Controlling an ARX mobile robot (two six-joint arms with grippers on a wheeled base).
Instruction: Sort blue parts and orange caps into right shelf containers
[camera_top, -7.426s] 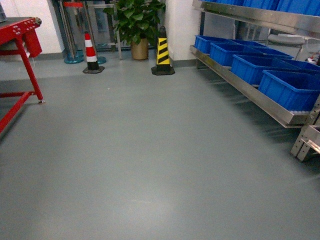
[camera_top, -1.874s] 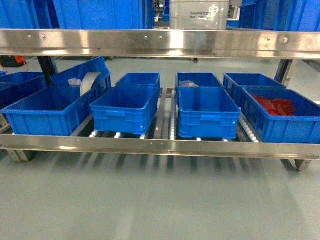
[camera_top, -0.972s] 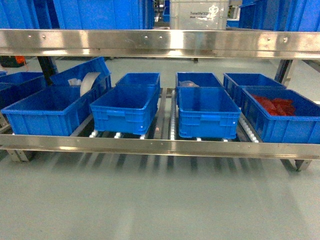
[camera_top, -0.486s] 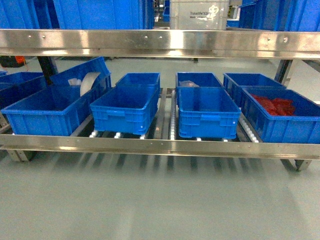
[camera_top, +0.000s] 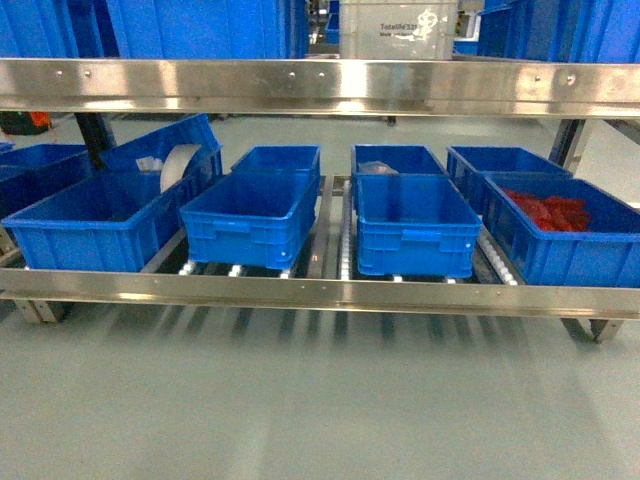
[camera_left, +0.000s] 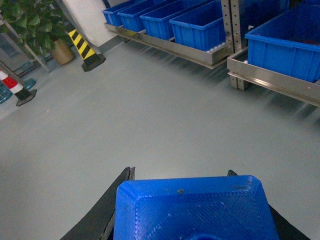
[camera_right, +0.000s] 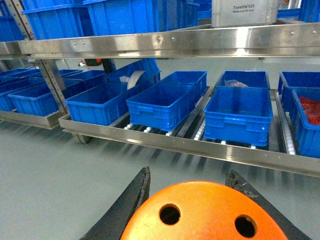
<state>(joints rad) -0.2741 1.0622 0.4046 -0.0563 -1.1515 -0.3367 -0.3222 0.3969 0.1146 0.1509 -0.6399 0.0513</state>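
Observation:
My left gripper (camera_left: 181, 172) is shut on a blue part (camera_left: 192, 210), a flat block with chamfered edges that fills the bottom of the left wrist view. My right gripper (camera_right: 189, 173) is shut on an orange cap (camera_right: 210, 215) whose holed top faces the camera. The right shelf containers stand in a row on the low roller shelf ahead: a wide crate (camera_top: 90, 220), a middle crate (camera_top: 250, 215), another (camera_top: 415, 225) and one at the right (camera_top: 590, 255). Neither gripper shows in the head view.
A steel front rail (camera_top: 320, 292) and an upper shelf beam (camera_top: 320, 88) frame the crates. A white tape roll (camera_top: 180, 165) leans in a tilted crate; red pieces (camera_top: 548, 210) lie in the right crate. A striped yellow cone (camera_left: 85, 47) and another crate rack (camera_left: 190, 25) stand off to the side.
Seven seconds ago the head view showed open floor with the shelf off to the right; now it faces the shelf squarely. Across the last two seconds nothing has visibly moved.

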